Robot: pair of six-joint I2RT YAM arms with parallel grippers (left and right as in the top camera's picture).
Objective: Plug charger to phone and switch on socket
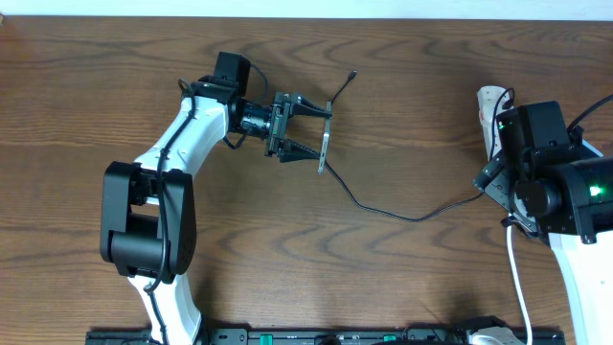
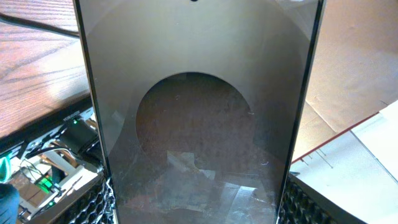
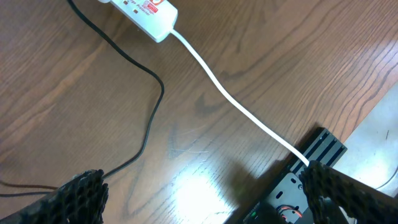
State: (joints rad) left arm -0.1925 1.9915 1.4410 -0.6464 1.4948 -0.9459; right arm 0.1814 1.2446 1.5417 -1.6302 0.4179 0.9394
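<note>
The left tool point(image 1: 316, 133) is clenched on the phone point(image 1: 328, 123). It holds the phone up on its thin edge, above the desk point(image 1: 96, 67). From above, the phone looks like a thin grey line. In the left wrist view the phone fills about half the picture. It is a dark flat slab with a big round shape in the middle. The black fingers point(image 2: 96, 202) press on its two long sides.

The charger point(image 1: 383, 213) is a thin black cable lying on the desk. Its small tip point(image 1: 352, 73) lies a little up and to the right of the phone, apart from it. From the tip, the cable runs down past the low end of the phone. I cannot tell if it touches the phone there. Then it curves away, far to the right of the phone.

The socket point(image 1: 488, 103) lies well to the right of the phone. It is partly hidden under the right arm point(image 1: 560, 192). In the right wrist view its white end shows red marks, and a white cord point(image 3: 236, 102) runs out of it.

The right tool point(image 3: 211, 199) is also far to the right of the phone. It is spread wide and holds nothing. The black cable bends across the desk below it.
</note>
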